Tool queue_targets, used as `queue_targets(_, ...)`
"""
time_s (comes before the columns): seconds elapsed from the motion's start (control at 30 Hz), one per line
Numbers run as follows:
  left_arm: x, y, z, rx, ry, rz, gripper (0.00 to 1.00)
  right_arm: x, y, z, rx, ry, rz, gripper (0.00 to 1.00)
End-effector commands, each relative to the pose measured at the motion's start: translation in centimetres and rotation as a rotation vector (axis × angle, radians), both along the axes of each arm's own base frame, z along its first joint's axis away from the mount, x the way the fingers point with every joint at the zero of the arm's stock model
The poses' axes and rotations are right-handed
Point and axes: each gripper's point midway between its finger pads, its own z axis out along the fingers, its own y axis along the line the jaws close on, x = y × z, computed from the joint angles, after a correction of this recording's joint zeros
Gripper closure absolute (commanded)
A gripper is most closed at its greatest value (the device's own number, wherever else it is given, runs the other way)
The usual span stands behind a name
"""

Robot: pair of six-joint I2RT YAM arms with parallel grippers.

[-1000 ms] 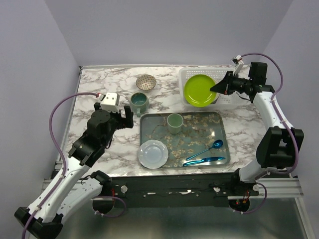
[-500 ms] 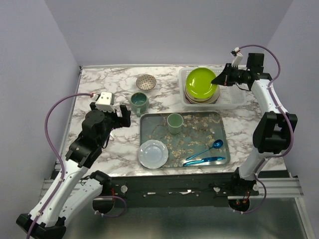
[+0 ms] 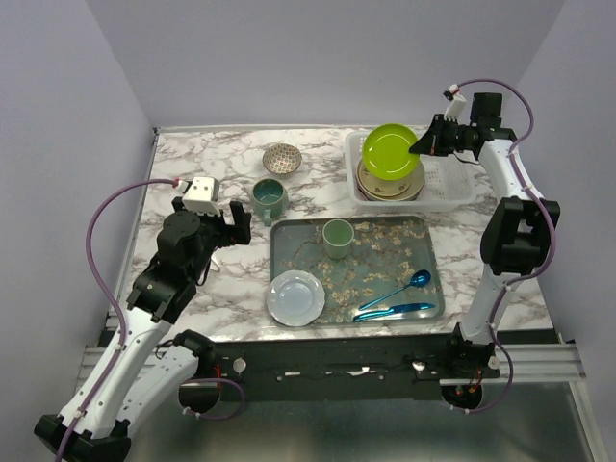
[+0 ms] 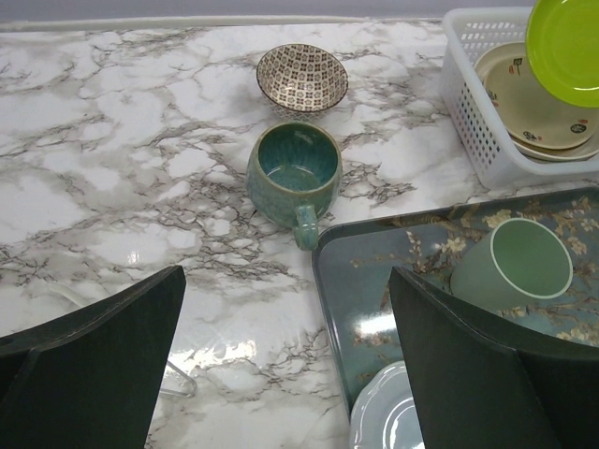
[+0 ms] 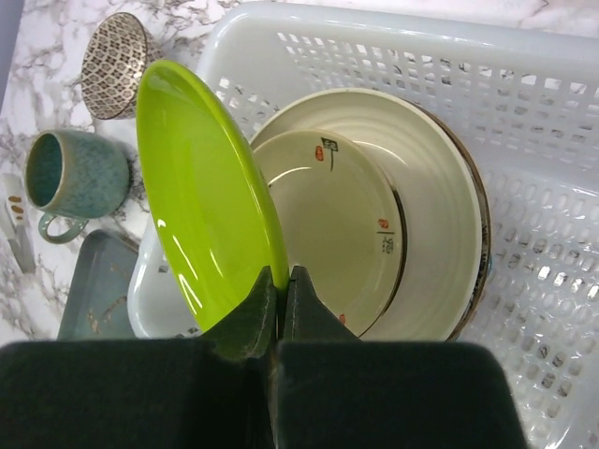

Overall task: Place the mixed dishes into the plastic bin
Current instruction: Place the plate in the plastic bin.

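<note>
On the table (image 3: 192, 164), at two o'clock, the white bin (image 3: 448, 191) holds stacked cream plates (image 3: 390, 186). The green plate (image 3: 391, 152), higher over them a second ago, now comes down tilted, its rim pinched in the right claw (image 3: 420, 146), so it is not yet delivered. The left claw (image 3: 243, 223) gapes empty at nine o'clock; the mug (image 3: 269, 196) and bowl (image 3: 281, 158) wait at eleven
</note>
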Motion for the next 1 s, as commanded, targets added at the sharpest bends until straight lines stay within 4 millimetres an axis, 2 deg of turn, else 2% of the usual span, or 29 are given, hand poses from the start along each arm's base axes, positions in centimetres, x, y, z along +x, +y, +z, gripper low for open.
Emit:
queue_targets(0.0, 0.1, -0.2, -0.3, -0.011, 0.003, -0.012, 0.01, 1.0, 0.0, -1.8, -0.030, 0.045, -0.019, 0.95)
queue_targets(0.17, 0.2, -0.1, -0.4, -0.015, 0.008, -0.012, 0.01, 1.5, 0.1, -3.9, -0.048, 0.082, -0.020, 0.92)
queue_targets(0.4, 0.3, -0.1, -0.5, -0.020, 0.013, -0.014, 0.01, 1.6, 0.4, -5.4, -0.069, 0.112, -0.019, 0.89)
queue_targets(0.5, 0.4, -0.1, -0.5, -0.022, 0.013, -0.014, 0.01, 1.5, 0.7, -5.8, -0.093, 0.101, 0.004, 0.84)
queue_targets(0.6, 0.4, -0.1, -0.5, -0.023, 0.013, -0.014, 0.01, 1.5, 1.1, -6.0, -0.112, 0.102, 0.009, 0.76)
queue_targets(0.7, 0.4, -0.1, -0.5, -0.024, 0.014, -0.017, 0.01, 1.4, 1.5, -5.8, -0.131, 0.095, 0.016, 0.62)
queue_targets(0.73, 0.4, -0.1, -0.5, -0.025, 0.012, -0.015, 0.01, 1.5, 1.3, -5.7, -0.148, 0.089, 0.008, 0.53)
queue_targets(0.83, 0.4, -0.1, -0.5, -0.026, 0.014, -0.015, 0.01, 1.5, 0.8, -4.9, -0.194, 0.066, -0.009, 0.37)
queue_targets(0.97, 0.4, -0.1, -0.6, -0.031, 0.016, -0.018, 0.01, 1.5, -0.2, -3.4, -0.256, 0.023, -0.036, 0.22)
